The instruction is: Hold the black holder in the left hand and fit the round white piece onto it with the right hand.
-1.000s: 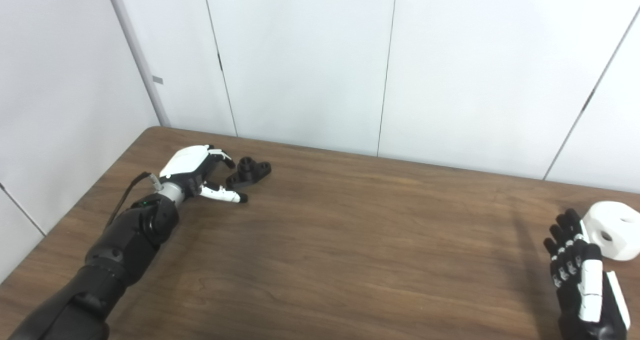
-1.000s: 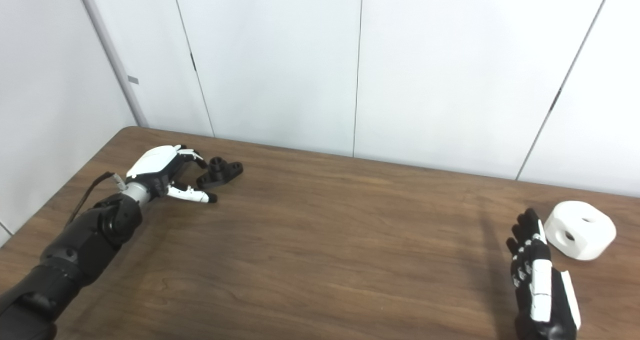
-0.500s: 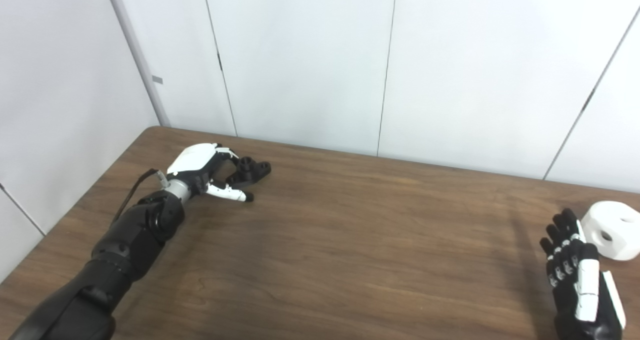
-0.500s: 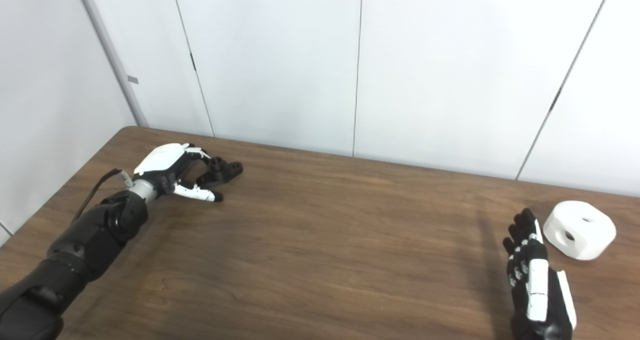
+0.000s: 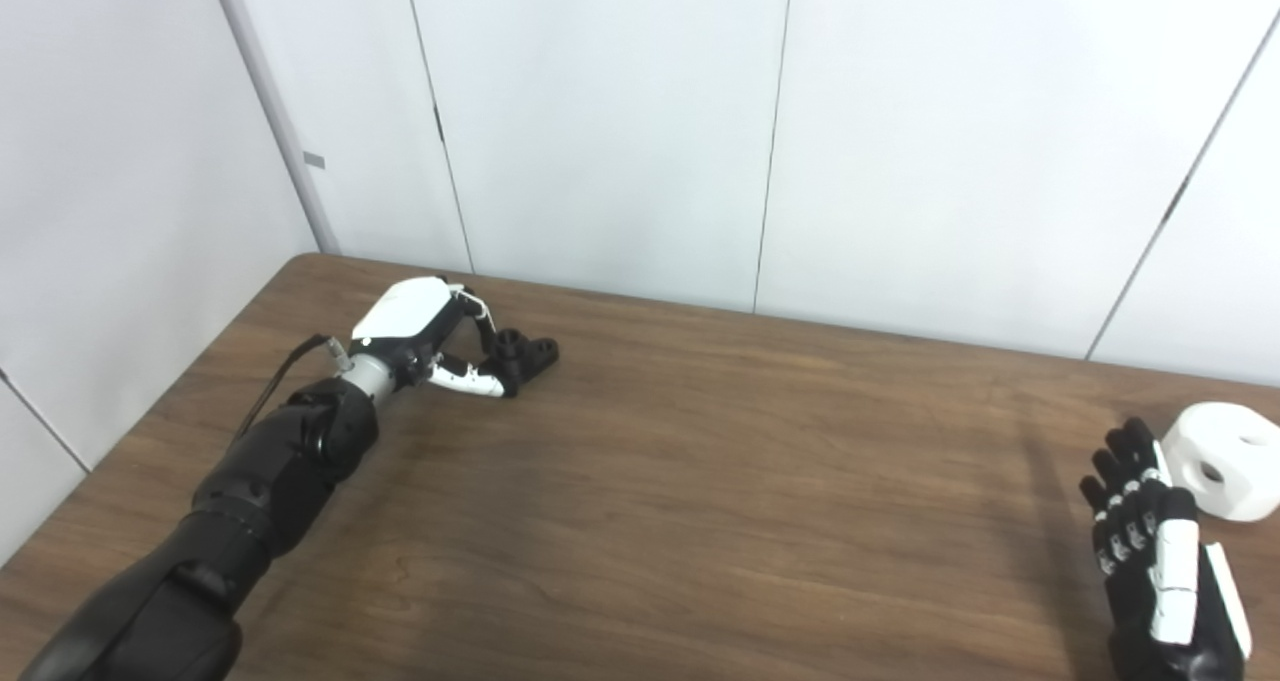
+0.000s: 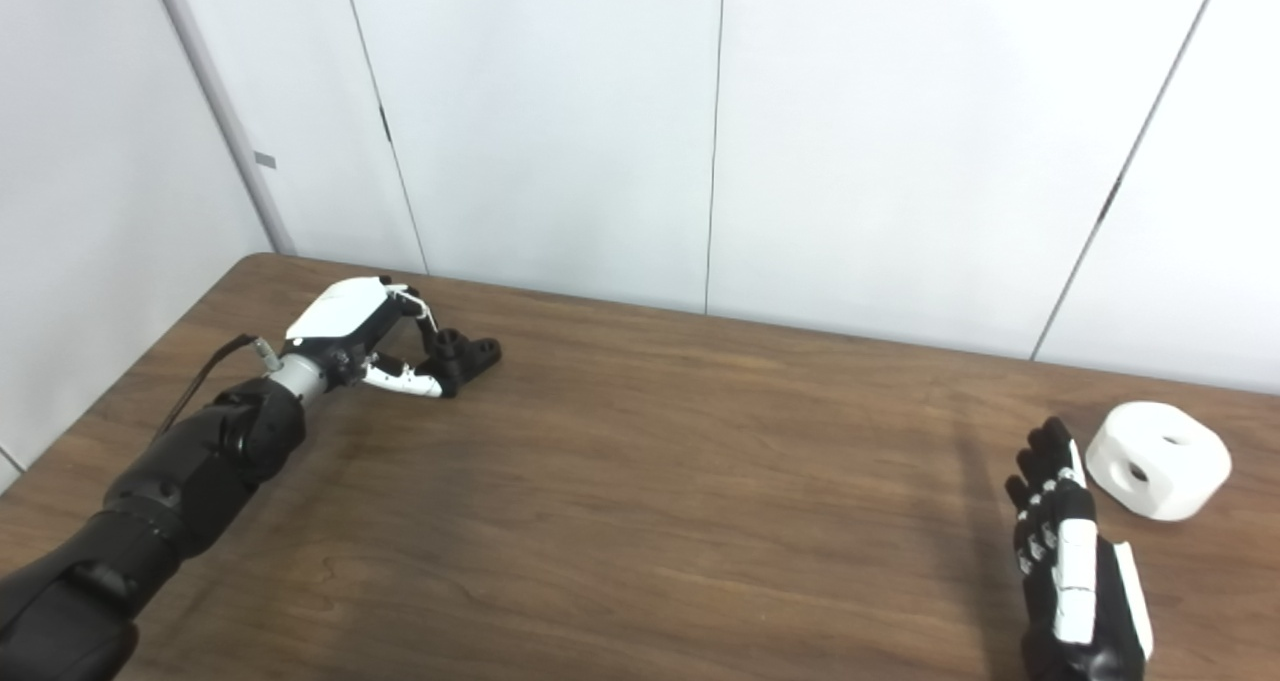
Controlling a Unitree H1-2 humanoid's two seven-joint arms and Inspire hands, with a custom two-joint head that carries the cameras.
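Left hand (image 5: 425, 336) at far left of table (image 5: 700, 501), fingers curled around black holder (image 5: 525, 354), thumb touching it. Right hand (image 6: 1075, 571) open, empty, just beside round white piece (image 6: 1158, 459).

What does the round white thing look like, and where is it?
The round white piece is a chunky, smooth block with rounded edges, plastic by its look. It has a round hole in its side and another in its top. It lies on the brown table near the right edge. The right hand is beside it, not touching.
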